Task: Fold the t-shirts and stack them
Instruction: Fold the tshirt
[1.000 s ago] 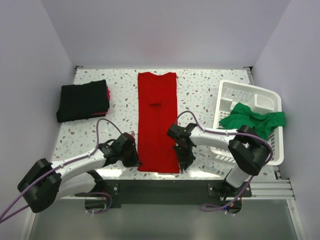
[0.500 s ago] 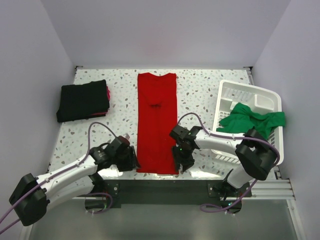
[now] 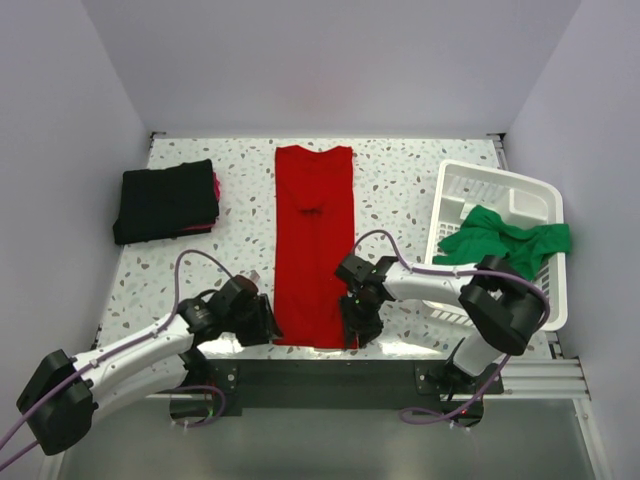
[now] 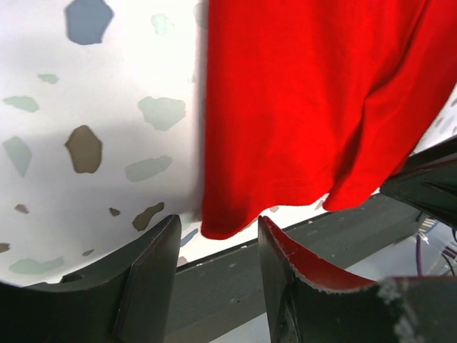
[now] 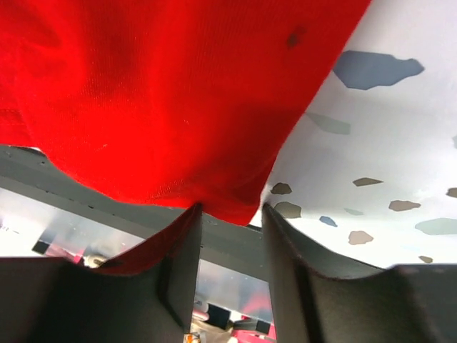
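Looking from above, we see the bright red cloth t-shirt [image 3: 313,240] lying as a long flat strip on the speckled white desk [image 3: 400,190], with its near hem at the desk edge. The left gripper [image 4: 216,227] is spread around the near left corner, and the right gripper [image 5: 230,211] is spread at the near right corner. The folded black t-shirt [image 3: 165,200] lies at the left. The crumpled green t-shirt [image 3: 505,240] rests in the white slatted plastic basket [image 3: 545,300].

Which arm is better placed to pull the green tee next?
Right: the green t-shirt lies in the basket on the side of the right pincer; the left pincer is across the red t-shirt.
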### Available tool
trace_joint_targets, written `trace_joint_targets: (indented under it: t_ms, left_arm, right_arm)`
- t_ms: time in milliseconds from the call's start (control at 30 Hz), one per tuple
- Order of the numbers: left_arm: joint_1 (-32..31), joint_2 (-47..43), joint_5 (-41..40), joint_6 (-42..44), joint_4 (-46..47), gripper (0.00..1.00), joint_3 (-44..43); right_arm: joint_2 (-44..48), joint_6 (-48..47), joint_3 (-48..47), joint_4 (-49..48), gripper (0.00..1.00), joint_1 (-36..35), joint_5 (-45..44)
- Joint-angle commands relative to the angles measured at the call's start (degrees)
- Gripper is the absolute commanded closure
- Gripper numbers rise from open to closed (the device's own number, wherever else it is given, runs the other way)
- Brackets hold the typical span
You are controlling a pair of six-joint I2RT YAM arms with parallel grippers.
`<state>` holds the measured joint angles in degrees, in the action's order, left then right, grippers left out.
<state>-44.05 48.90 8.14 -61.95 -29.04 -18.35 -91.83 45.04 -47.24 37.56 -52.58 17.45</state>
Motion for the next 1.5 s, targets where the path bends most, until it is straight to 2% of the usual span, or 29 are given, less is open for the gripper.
trace_joint_targets:
  t_ms: [0, 100, 200, 300, 333, 367, 400, 667, 1100, 1300, 1467]
  left_arm:
    - [-0.2, 1.3, 0.3, 0.1, 2.7, 0.5, 3.5]
    - [-0.2, 2.1, 1.3, 0.2, 5.0, 0.55, 4.6]
    - [-0.2, 2.4, 1.4, 0.8, 5.7, 0.67, 5.6]
    - [-0.2, 2.2, 1.8, 1.0, 6.2, 0.86, 6.3]
    - [-0.2, 2.1, 1.9, 1.0, 6.0, 0.97, 6.4]
    - [-0.2, 1.8, 1.9, 1.0, 5.7, 1.0, 6.4]
    - [-0.2, 1.3, 1.9, 1.0, 5.3, 1.0, 6.4]
    - [-0.2, -5.0, 2.1, -0.7, 0.1, 1.0, 5.8]
    - [-0.3, -13.7, 2.3, -1.5, -10.0, 1.0, -2.0]
    - [-0.3, -15.4, 0.1, -2.7, -13.4, 1.0, -7.1]
    - [-0.3, -15.2, -1.8, -3.8, -11.7, 1.0, -8.9]
  right_arm:
    - [-1.6, 1.0, 0.8, -2.7, 0.6, -0.6, -0.4]
    - [-1.6, 1.1, 1.1, -2.6, 0.67, -0.9, -0.4]
    - [-1.3, 1.4, 1.3, -2.5, 0.75, -1.1, -0.6]
    - [-1.1, 1.5, 1.3, -2.2, 0.86, -1.1, -0.7]
    - [-0.9, 1.6, 1.3, -2.1, 0.93, -1.2, -0.8]
    - [-0.6, 1.8, 1.3, -1.7, 0.96, -1.3, -0.8]
    - [-0.5, 1.9, 1.2, -1.4, 1.0, -1.4, -0.8]
    - [3.8, 4.0, 1.5, 1.3, 1.0, -2.3, -1.1]
    - [12.5, 8.6, -1.4, 8.4, 1.0, -6.4, -2.2]
    - [17.3, 11.2, -5.3, 13.4, 1.0, -6.7, -7.7]
    - [19.3, 13.2, -8.0, 15.0, 1.0, -6.7, -11.6]
